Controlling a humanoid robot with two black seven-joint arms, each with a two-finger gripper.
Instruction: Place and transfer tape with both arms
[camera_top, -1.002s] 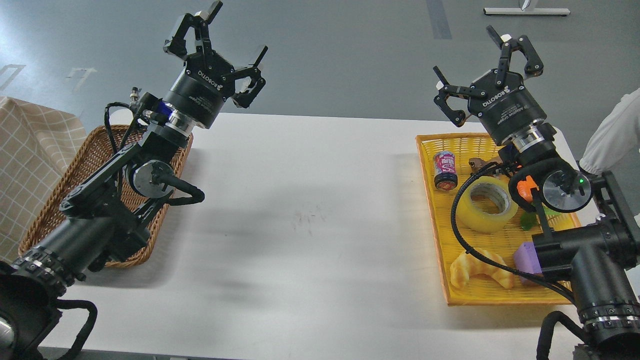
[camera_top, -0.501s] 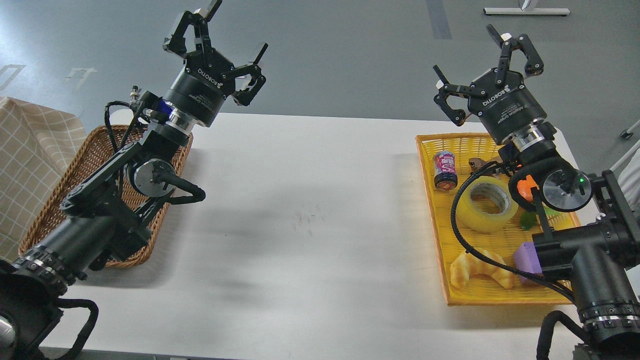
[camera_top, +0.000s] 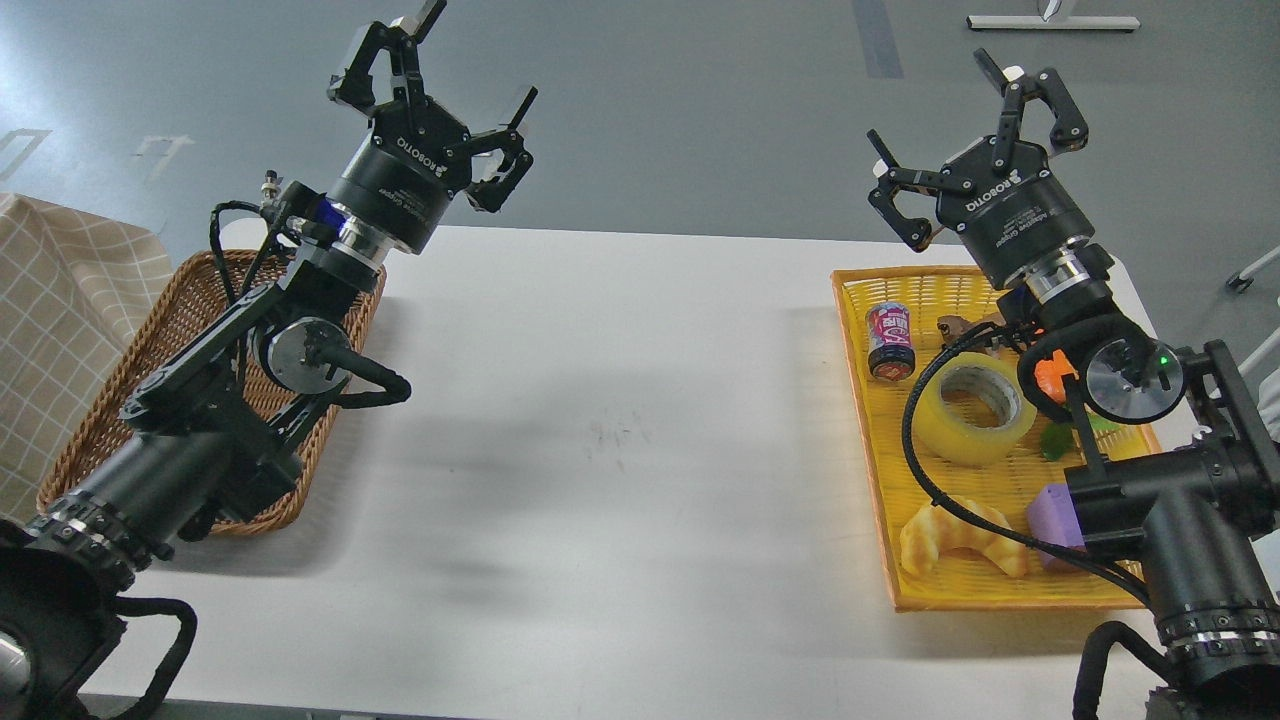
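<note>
The tape (camera_top: 975, 408), a wide translucent yellow roll with a grey-white core, lies flat in the yellow tray (camera_top: 862, 400) at the right. My right gripper (camera_top: 965, 130) is open and empty, raised above the tray's far end, well above and behind the tape. A black cable of the right arm crosses in front of the roll. My left gripper (camera_top: 440, 90) is open and empty, raised above the far end of the wicker basket (camera_top: 110, 410) at the left, far from the tape.
The tray also holds a small can (camera_top: 889, 340), a croissant (camera_top: 960, 538), a purple block (camera_top: 1050, 515), and green, orange and brown items partly hidden by my right arm. A checked cloth (camera_top: 50, 330) lies at the far left. The white table (camera_top: 620, 430) spans between basket and tray.
Both arms are nearly still. A person's white sleeve at the right edge has withdrawn almost out of view.
</note>
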